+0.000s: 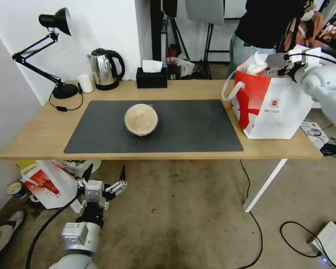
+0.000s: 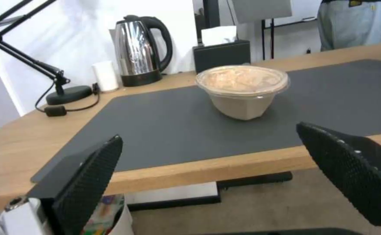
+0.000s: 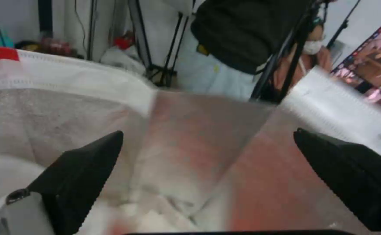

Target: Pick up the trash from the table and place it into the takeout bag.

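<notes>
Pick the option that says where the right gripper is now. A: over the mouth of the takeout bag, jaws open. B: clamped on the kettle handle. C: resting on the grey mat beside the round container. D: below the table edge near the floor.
A: the right gripper hangs at the top of the takeout bag, and its wrist view looks down into the foil lining between spread jaws.

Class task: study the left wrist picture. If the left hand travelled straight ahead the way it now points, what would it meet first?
Probably the light-wood table's near edge: the open left hand sits around tabletop level. Slightly higher, the round clear-lidded beige container.
</notes>
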Controlling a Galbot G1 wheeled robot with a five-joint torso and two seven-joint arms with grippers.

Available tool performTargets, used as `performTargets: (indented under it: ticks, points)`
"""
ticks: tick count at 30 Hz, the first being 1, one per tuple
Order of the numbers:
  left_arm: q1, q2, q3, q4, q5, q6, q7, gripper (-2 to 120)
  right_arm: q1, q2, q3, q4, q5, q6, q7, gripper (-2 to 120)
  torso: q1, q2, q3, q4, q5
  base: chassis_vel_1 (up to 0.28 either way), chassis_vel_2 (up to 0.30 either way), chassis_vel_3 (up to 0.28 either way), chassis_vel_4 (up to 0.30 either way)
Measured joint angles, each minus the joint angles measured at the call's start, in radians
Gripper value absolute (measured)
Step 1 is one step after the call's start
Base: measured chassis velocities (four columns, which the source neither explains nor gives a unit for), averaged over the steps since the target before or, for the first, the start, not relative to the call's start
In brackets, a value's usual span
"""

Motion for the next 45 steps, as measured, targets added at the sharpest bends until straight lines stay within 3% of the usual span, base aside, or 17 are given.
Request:
performTargets:
  ticks: [14,20,24,28,29,33,36,39,40,45]
  points:
    - [0.0,0.0,0.0,0.0,0.0,0.0,0.0,100,0.024,-0.033,0.028,0.007,0.029,0.019,0.0,100,0.0,0.0,0.0,0.0003,0.0003,0.0,0.0,0.0,0.0]
    - [0.0,0.0,0.0,0.0,0.0,0.0,0.0,100,-0.023,-0.063,0.13,0.068,0.029,0.055,0.022,100,0.0,0.0,0.0,0.0002,0.0001,0.0,0.0,0.0,0.0]
    - [0.0,0.0,0.0,0.0,0.0,0.0,0.0,100,-0.101,-0.103,0.226,0.18,0.041,0.14,0.078,100,0.0,0.0,0.0,-0.0001,0.0002,0.0,0.0,0.0,0.0]
    - [0.0,0.0,0.0,0.0,0.0,0.0,0.0,100,-0.267,-0.16,0.364,0.406,0.064,0.325,0.193,100,0.0,0.0,0.0,0.0002,0.0003,0.0,0.0,0.0,0.0]
    - [0.0,0.0,0.0,0.0,0.0,0.0,0.0,100,-0.267,-0.16,0.364,0.406,0.064,0.325,0.193,100,0.0,0.0,0.0,0.0002,0.0003,0.0,0.0,0.0,0.0]
    - [0.0,0.0,0.0,0.0,0.0,0.0,0.0,100,-0.468,-0.196,0.547,0.619,0.084,0.452,0.253,100,0.0,0.0,0.0,-0.0002,-0.0001,0.0,0.0,0.0,0.0]
    - [0.0,0.0,0.0,0.0,0.0,0.0,0.0,100,-0.576,-0.2,0.631,0.718,0.088,0.492,0.265,100,0.0,0.0,0.0,-0.0001,0.0,0.0,0.0,0.0,0.0]
    - [0.0,0.0,0.0,0.0,0.0,0.0,0.0,100,-0.69,-0.19,0.708,0.812,0.078,0.518,0.275,100,0.0,0.0,0.0,-0.0001,-0.0004,0.0,0.0,0.0,0.0]
    - [0.0,0.0,0.0,0.0,0.0,0.0,0.0,100,-0.923,-0.129,0.816,0.965,-0.012,0.555,0.299,100,0.0,0.0,0.0,0.0002,0.0,0.0,0.0,0.0,0.0]
    - [0.0,0.0,0.0,0.0,0.0,0.0,0.0,100,-1.135,-0.04,0.892,1.101,-0.126,0.573,0.298,100,0.0,0.0,0.0,0.0002,-0.0003,0.0,0.0,0.0,0.0]
